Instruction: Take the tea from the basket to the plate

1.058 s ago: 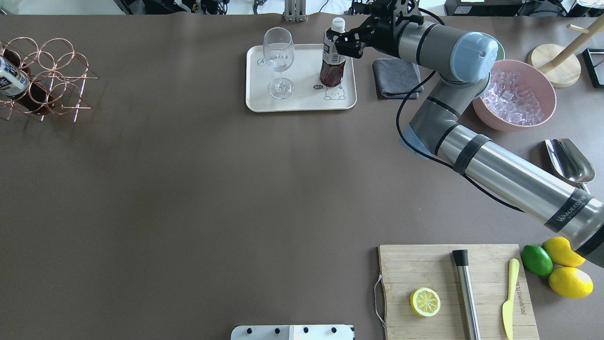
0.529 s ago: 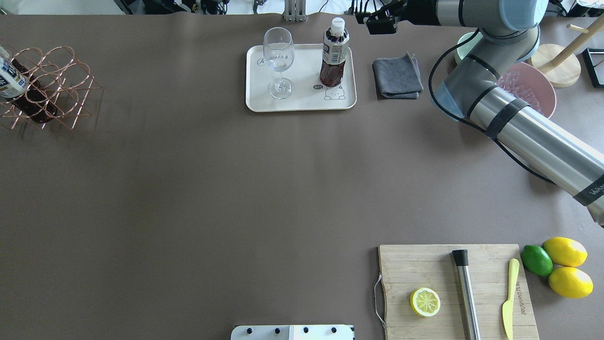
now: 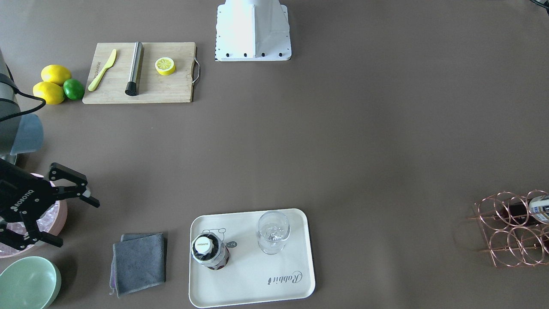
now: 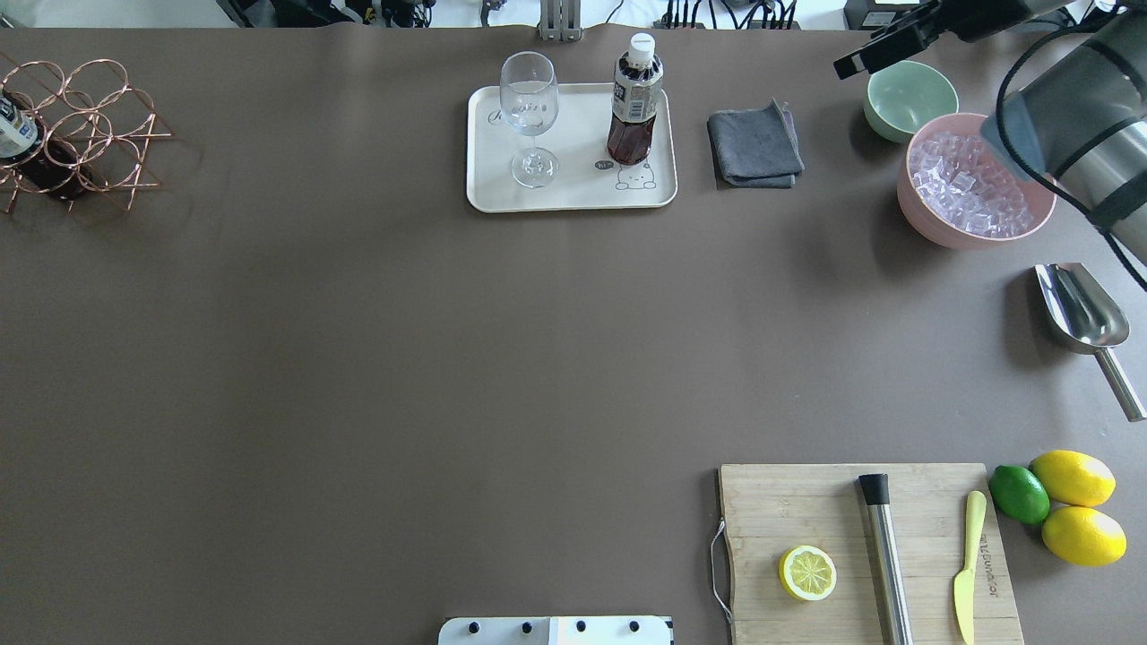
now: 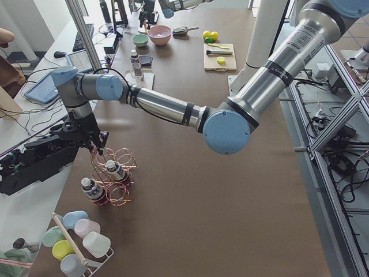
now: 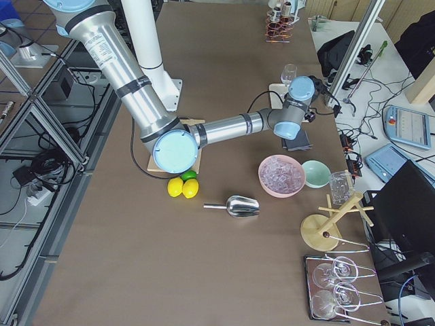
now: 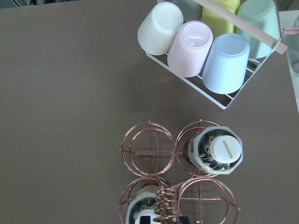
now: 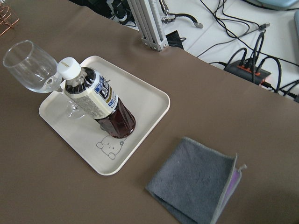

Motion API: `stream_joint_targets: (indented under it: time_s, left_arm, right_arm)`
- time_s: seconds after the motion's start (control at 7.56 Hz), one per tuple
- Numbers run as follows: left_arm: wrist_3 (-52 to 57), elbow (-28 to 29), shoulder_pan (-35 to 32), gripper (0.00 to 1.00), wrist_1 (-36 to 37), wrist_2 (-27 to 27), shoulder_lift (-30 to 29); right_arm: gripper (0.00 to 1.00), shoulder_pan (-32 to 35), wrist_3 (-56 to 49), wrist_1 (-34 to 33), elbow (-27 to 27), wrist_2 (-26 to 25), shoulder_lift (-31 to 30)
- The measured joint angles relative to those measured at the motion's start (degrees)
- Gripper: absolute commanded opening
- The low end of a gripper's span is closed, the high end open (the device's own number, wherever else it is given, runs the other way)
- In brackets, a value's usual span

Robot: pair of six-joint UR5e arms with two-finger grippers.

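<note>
One tea bottle [image 4: 634, 103] stands upright on the cream plate [image 4: 573, 195], next to the bear drawing; it also shows in the right wrist view [image 8: 96, 100]. My right gripper [image 3: 76, 223] is open and empty, well to the side of the plate, by the pink bowl. The copper basket [image 4: 85, 125] stands at the table's far left end with two more tea bottles [image 7: 218, 150] in its cells. My left gripper [image 5: 92, 144] is at the top of the basket's coiled handle [image 7: 163, 205]; I cannot tell whether it is shut on it.
A wine glass [image 4: 529, 116] stands on the plate beside the tea. A grey cloth [image 4: 754, 148], a green bowl [image 4: 909, 98] and a pink bowl of ice [image 4: 972, 179] lie right of the plate. A rack of cups [image 7: 210, 51] stands near the basket.
My right gripper has left the tea bottle on the plate and pulled away to the right, past the cloth. The basket has rocked and now stands level.
</note>
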Motion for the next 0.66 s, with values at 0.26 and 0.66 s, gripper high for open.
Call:
stream_joint_targets:
  time_s: [0.26, 0.66]
  left_arm:
    - [-3.13, 1.34, 0.79, 0.99, -2.11, 0.81, 0.05]
    - [-3.21, 0.74, 0.16, 0.99, -2.06, 0.91, -0.08]
  right_arm:
    - [1.0, 6.57, 0.56, -15.6, 4.47, 13.28, -6.08]
    - [1.0, 12.75, 0.75, -23.64, 7.27, 17.47, -16.31]
